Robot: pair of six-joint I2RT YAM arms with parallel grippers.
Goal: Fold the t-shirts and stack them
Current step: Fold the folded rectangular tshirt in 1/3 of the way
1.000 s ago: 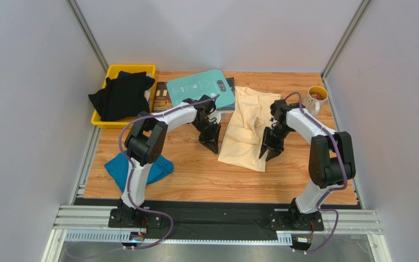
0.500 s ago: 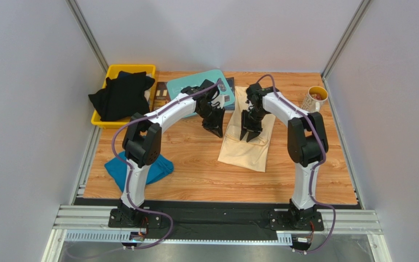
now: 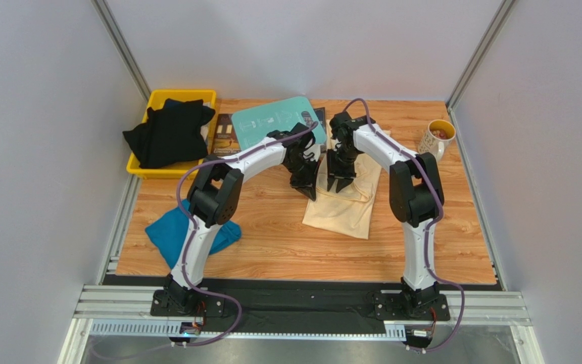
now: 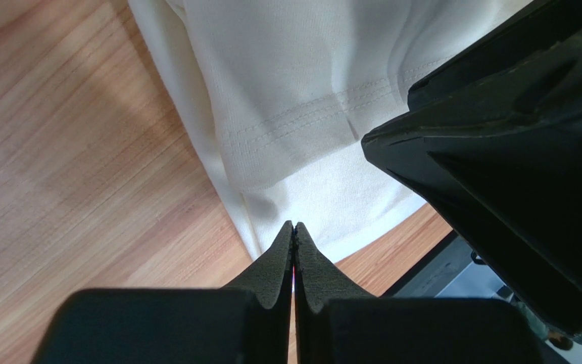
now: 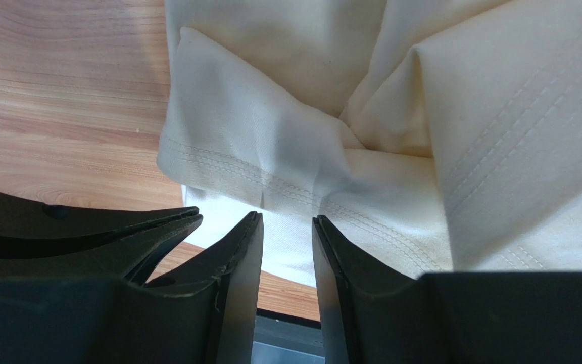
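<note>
Wood-grain tabletop (image 3: 271, 243), light brown and matt, closed in by plain pale grey walls (image 3: 302, 45) on the left, far and right sides. A metal rail (image 3: 309, 303) carrying my two bases runs along the near edge.

Task items:
- The cream-yellow t-shirt (image 3: 347, 205) lies right of the tabletop's centre, folded into a long strip running from the far edge toward the near edge.
- The teal-blue t-shirt (image 3: 166, 231) lies bunched near the left edge, toward the near-left corner, partly behind my left arm.
- The black t-shirts (image 3: 166, 135) are heaped in a yellow bin (image 3: 184, 93) at the far-left corner, spilling over its left rim.

Other items:
- A rigid teal board (image 3: 271, 121) with white print lies at the far edge near the middle.
- A mug (image 3: 438, 138) stands in the far-right corner.

Pincers:
- My left gripper (image 4: 294, 231) has its fingers pressed flat together. The tip sits right at the left hem of the cream-yellow t-shirt — whether any cloth is nipped there I cannot tell.
- My right gripper (image 5: 283, 221) is just beside it, over the same shirt. Its fingers stand a narrow gap apart above a stitched sleeve hem — nothing is clamped between them.
</note>
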